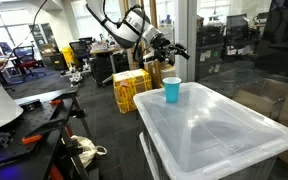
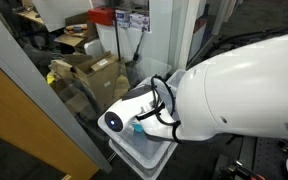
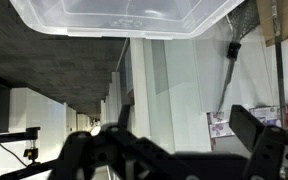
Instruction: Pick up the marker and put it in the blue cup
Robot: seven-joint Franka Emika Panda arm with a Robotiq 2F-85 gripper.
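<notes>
The blue cup [image 1: 172, 91] stands upright on the far corner of a translucent plastic bin [image 1: 216, 128]. In an exterior view only a sliver of cyan [image 2: 137, 127] shows behind the arm. My gripper [image 1: 164, 50] hangs above the cup, a little behind it. In the wrist view, which stands upside down, the jaws [image 3: 187, 118] are wide apart with nothing between them. The bin [image 3: 124, 15] fills the top of that view. The marker is not visible in any view.
A yellow crate [image 1: 130, 90] stands on the floor behind the bin. Office chairs and desks fill the far left [image 1: 24, 62]. Cardboard boxes [image 2: 89, 70] lie behind glass. The white arm [image 2: 244, 90] blocks most of that exterior view.
</notes>
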